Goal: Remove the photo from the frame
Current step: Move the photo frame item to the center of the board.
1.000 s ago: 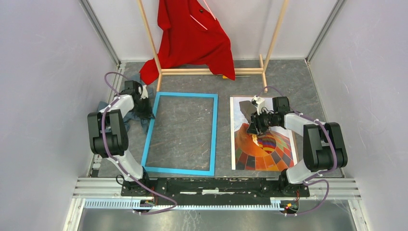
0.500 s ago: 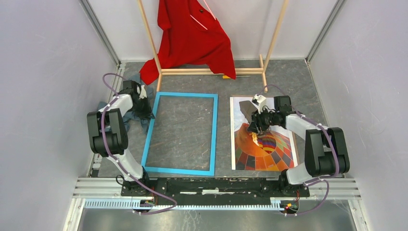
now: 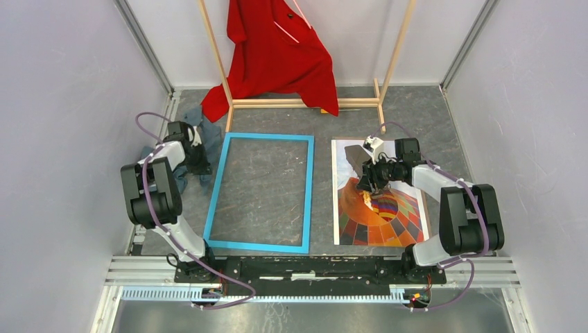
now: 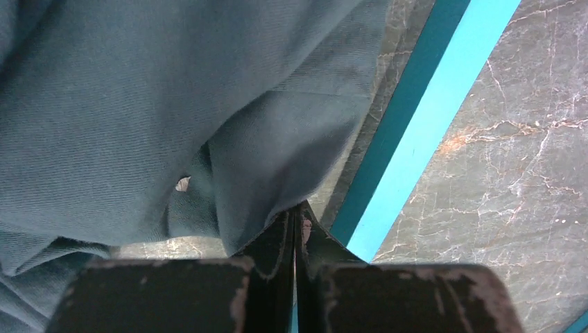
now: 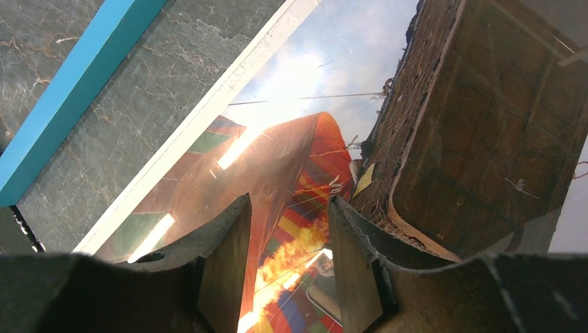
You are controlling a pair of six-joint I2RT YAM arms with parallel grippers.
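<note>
Me: The fingers [image 5: 225, 263] of my right gripper [image 5: 288, 201] stand parted with nothing between them. They hang just over the photo [image 3: 388, 222], above the balloon's flame.

Spotter: And your left?

Me: The left gripper [image 4: 295, 215] is clenched tight, its tips at a fold of the blue-grey cloth [image 4: 139, 104]. I cannot tell whether any fabric is caught in them. It sits just outside the left rail of the frame [image 3: 309, 194].

Spotter: Where does the photo lie from that frame?

Me: To its right, flat and face up on the table [image 3: 416, 111]. A strip of bare tabletop separates the photo's white border from the frame's right rail. The frame is an empty blue rectangle, and I see the table through it.

Spotter: Which way does the print run?

Me: Its long axis runs from my near edge away toward the far wall, parallel to the frame. The balloon's basket is at the far end.

Spotter: So which arm takes it?

Me: The right one. The photo is directly under those fingers, while my left has the whole frame between it and the print. I judge the photo already out, so the right arm likely only needs to lift straight up without dragging the sheet
</note>
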